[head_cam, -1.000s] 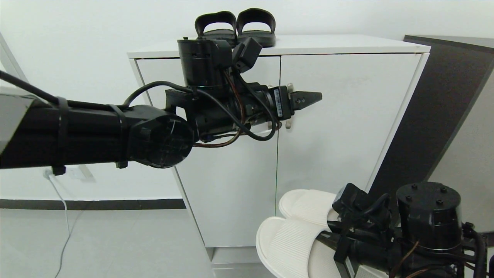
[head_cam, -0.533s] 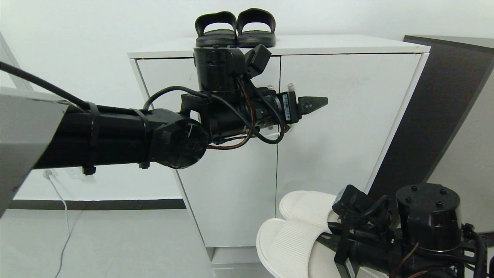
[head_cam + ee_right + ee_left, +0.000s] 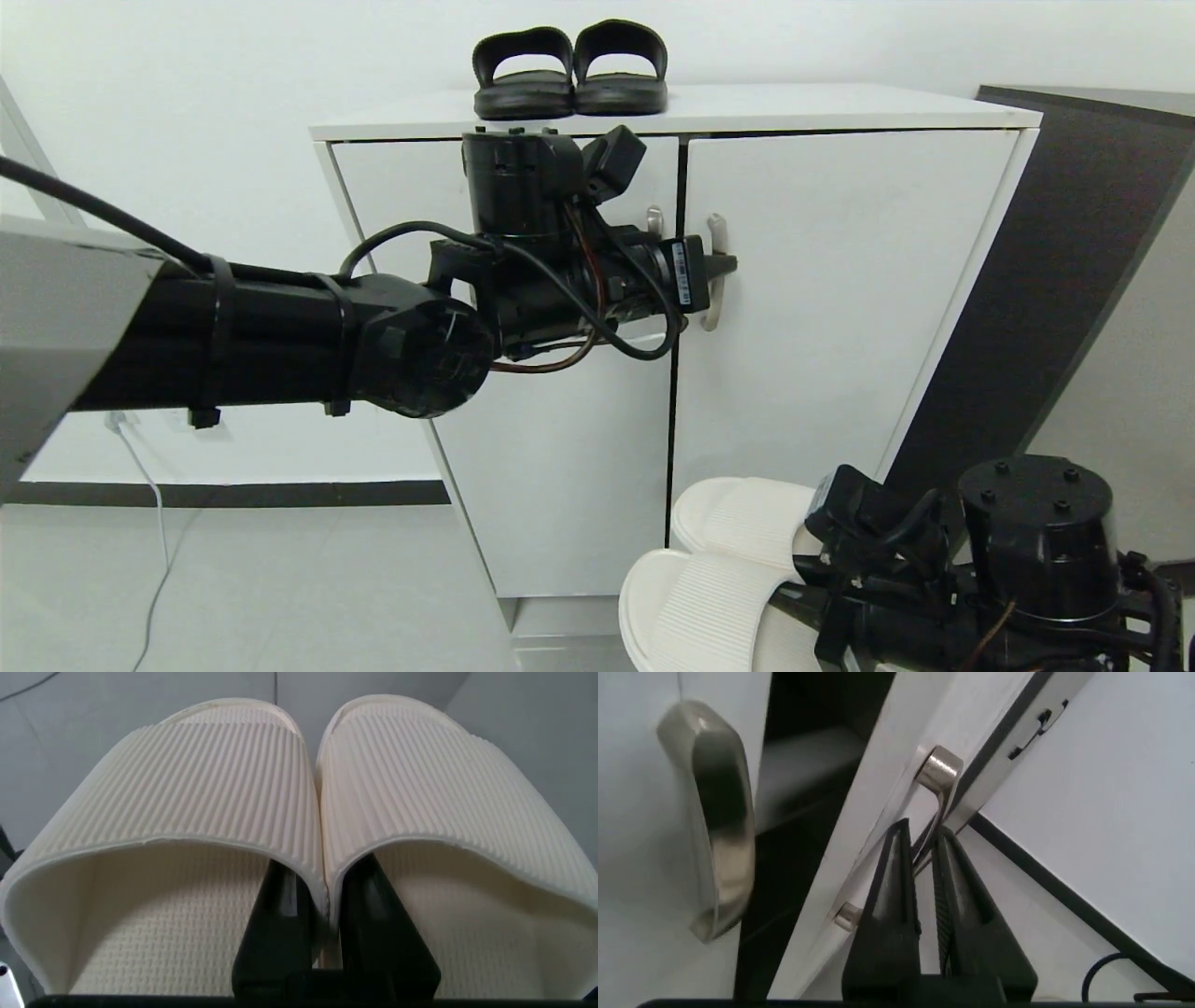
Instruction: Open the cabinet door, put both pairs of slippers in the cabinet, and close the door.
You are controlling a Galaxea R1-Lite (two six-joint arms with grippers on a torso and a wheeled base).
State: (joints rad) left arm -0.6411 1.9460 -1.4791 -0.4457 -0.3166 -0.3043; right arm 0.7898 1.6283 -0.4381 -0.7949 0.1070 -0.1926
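Left gripper [image 3: 724, 268] is pinched narrow on the metal handle [image 3: 715, 231] of the cabinet's right-hand door [image 3: 840, 299]. In the left wrist view its fingers sit one on each side of the bar, between the two mounting posts. A dark gap runs beside the gripped door's edge, so the door stands slightly ajar; the neighbouring door's handle [image 3: 715, 831] lies just across that gap from the fingers. The gripped handle looks stiff and smooth, likely slippery under a loose pinch, and the door should swing lightly, so a mid-bar hold seems right. Low and well apart from it, the right gripper [image 3: 322, 919] is closed on the white slippers [image 3: 187, 793], clamping their two inner walls together. They look soft, light and ribbed, and may sag or twist in the grip. Above the left gripper, the black slippers [image 3: 569, 70] rest on the cabinet top [image 3: 794, 107]; they are probably stiffer rubber, best taken by the straps
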